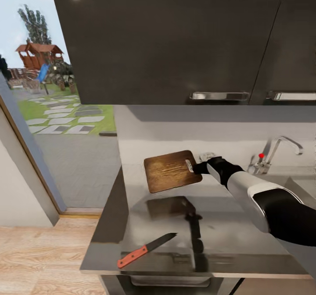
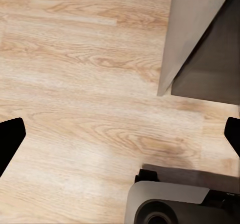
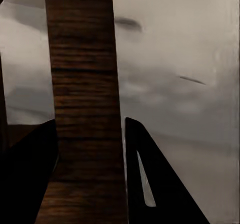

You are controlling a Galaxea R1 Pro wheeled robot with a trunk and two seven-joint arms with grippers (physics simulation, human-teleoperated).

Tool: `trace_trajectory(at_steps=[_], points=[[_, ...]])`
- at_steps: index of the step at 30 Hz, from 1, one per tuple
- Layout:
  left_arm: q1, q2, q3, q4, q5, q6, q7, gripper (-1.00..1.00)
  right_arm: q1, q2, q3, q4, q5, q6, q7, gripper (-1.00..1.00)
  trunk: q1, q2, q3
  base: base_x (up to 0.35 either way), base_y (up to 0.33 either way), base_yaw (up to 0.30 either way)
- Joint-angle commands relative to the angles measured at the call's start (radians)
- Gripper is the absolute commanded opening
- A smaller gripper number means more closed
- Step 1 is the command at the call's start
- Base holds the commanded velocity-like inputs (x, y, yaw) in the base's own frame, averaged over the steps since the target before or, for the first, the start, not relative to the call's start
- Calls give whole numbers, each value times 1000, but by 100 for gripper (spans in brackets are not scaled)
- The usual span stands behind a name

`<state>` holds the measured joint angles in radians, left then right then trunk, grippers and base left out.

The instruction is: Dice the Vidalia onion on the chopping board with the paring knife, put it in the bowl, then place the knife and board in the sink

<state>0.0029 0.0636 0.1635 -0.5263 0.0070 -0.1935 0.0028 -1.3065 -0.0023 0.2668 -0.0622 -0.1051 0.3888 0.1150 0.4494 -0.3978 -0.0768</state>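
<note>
Brown wood, grain plainly visible: the chopping board (image 1: 172, 171) is lifted clear of the countertop (image 1: 245, 238), tilted, with its dark reflection lying on the glossy grey surface beneath it. The right gripper (image 1: 199, 167) is clamped on the board's edge at the end nearest the tap, beside the small hole in the board. In the right wrist view the board's rim stands between the two black fingers (image 3: 155, 184), one at the hole and one at the outer edge. The right arm, with a white forearm and a black elbow section, reaches in from the sink side.

The paring knife (image 1: 145, 250) lies flat on the countertop near the front edge, its orange-red handle toward the left corner and its dark blade pointing inward to the right. It is well apart from the board and from the gripper.

The sink (image 1: 303, 185) is partly in view at the right edge, with the chrome tap (image 1: 281, 148) and its red-tipped lever behind it. Glossy black upper cabinets (image 1: 175, 36) with steel handles hang above the counter.

The left gripper (image 2: 120, 134) hangs over the light wood floor (image 2: 75, 84), its black fingertips set wide apart and holding nothing. A dark grey cabinet corner (image 2: 210, 44) and part of the robot's base (image 2: 175, 204) are visible in the left wrist view.

A doorway on the left opens onto a garden with stepping stones.
</note>
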Motion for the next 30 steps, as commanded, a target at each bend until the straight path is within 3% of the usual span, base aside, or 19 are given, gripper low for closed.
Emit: trace_trajectory(at_steps=[1, 10, 15, 24, 30], points=[[0, 0, 1, -2, 1, -1, 0, 100, -1, -1, 6, 0, -27, 6, -7, -100, 1, -2, -2, 0, -54, 0], [0, 1, 1, -2, 1, -1, 0, 100, 0, -16, 6, 32, -85, 0, -107, -100, 1, -2, -2, 0, -12, 0], [0, 1, 2, -1, 1, -1, 0, 100, 0, -48, 7, 39, -162, -2, -120, -100, 1, -2, -2, 0, 0, 0], [0, 1, 2, -1, 1, -1, 0, 100, 39, -86, 6, 40, -182, -5, -123, -100, 1, -2, -2, 0, 0, 0], [0, 1, 2, -1, 1, -1, 0, 100, 59, -96, 7, 41, -183, -5, -123, -100, 1, -2, -2, 0, 0, 0]])
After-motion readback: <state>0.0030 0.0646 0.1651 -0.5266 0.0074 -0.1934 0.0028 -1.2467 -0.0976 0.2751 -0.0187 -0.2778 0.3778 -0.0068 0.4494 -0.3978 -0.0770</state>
